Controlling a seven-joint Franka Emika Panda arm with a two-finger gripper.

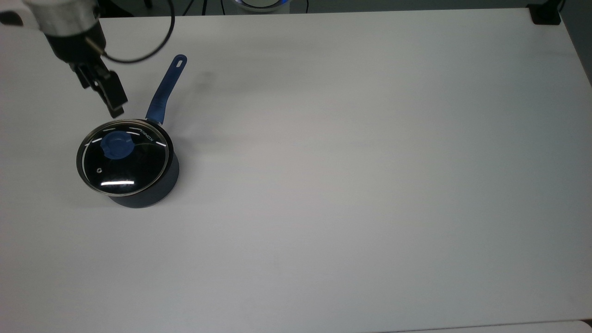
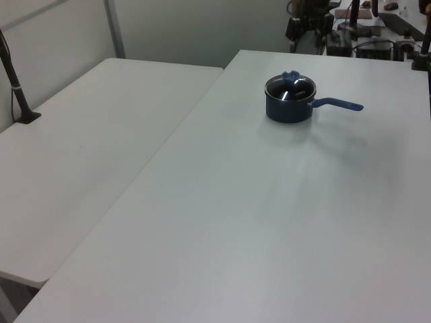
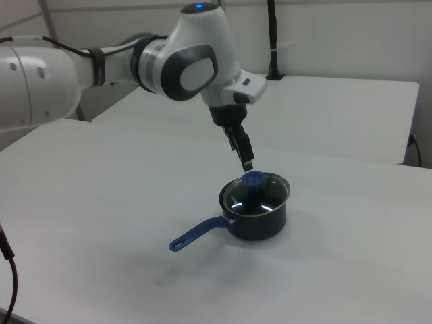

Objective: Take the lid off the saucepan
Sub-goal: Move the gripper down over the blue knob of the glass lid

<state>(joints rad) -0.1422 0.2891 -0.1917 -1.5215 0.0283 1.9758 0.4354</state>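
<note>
The saucepan (image 1: 152, 194) is a small dark navy pan on the white table, its long blue handle (image 1: 165, 88) pointing toward the top view's upper edge. The glass lid (image 1: 134, 171) sits on it, with its blue knob (image 1: 115, 144) at the centre. The saucepan (image 3: 260, 223) and the knob (image 3: 254, 178) are also in the right view, and the saucepan (image 2: 289, 111) in the left view. My gripper (image 1: 99, 95) hangs open and empty just past the lid's rim, up-left of the knob. In the right view the gripper (image 3: 244, 158) is slightly above the knob.
A black cable (image 1: 138, 58) loops from the wrist near the handle's end. A black clamp (image 1: 545, 14) sits at the table's far right corner in the top view. A second white table (image 2: 87, 134) adjoins in the left view. The table (image 1: 370, 185) is otherwise bare.
</note>
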